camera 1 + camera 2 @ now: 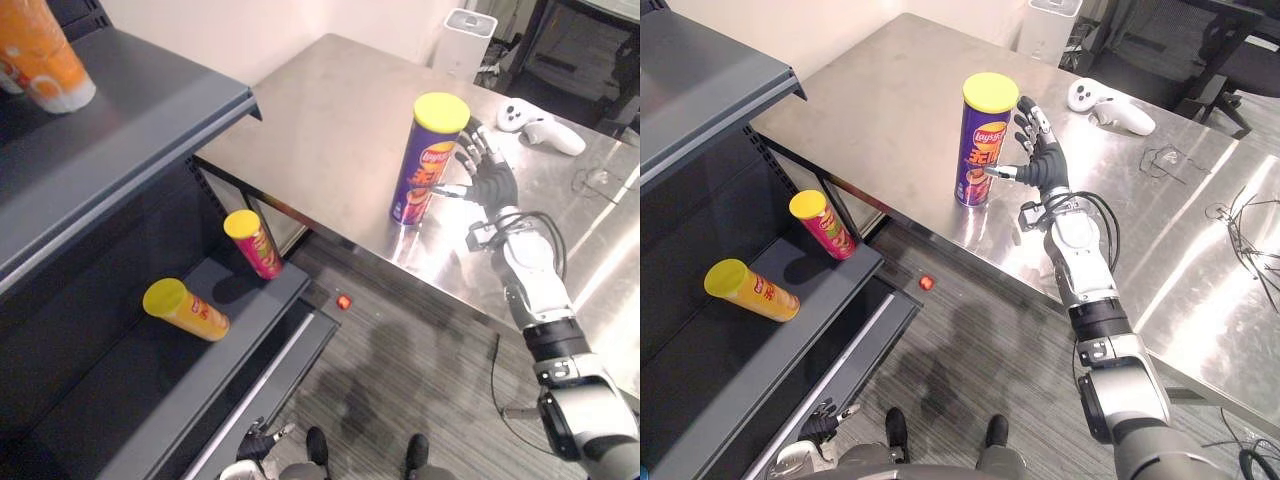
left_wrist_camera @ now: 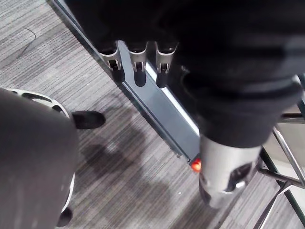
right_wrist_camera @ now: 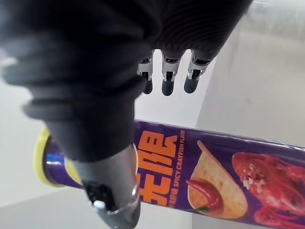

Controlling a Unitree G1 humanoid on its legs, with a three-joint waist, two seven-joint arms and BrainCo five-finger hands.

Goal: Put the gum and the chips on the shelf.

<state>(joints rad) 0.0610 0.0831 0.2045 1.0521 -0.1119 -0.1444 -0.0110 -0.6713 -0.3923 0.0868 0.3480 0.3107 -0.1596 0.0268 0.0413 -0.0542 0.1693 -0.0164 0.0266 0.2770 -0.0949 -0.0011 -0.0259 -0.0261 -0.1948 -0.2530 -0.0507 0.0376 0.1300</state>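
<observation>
Hanging low beside the foot of the dark grey metal shelf [image 1: 150, 110], the left hand [image 2: 136, 62] is seen with relaxed fingers and nothing in them, well apart from the table. A small red thing [image 1: 344, 301] lies on the striped floor below the table edge; whether it is the gum cannot be told.

Further out, over the brushed steel table [image 1: 320, 120], the right hand [image 1: 1042, 165] is held wide, fingers spread and straight, nothing grasped. The purple cylindrical chips can with a yellow lid [image 1: 983, 140] stands upright just beside it on the robot's left, so its long axis runs vertical across the open palm. The thumb is stretched toward the can's wall; contact cannot be made out. The right hand is judged by far the nearer one, and a sideways closing around the can's middle is what the grasp would call for.

To the left, on the lower shelf board, a yellow-lidded orange can [image 1: 185, 308] stands upright and a yellow-lidded red can [image 1: 253, 243] stands upright too.
</observation>
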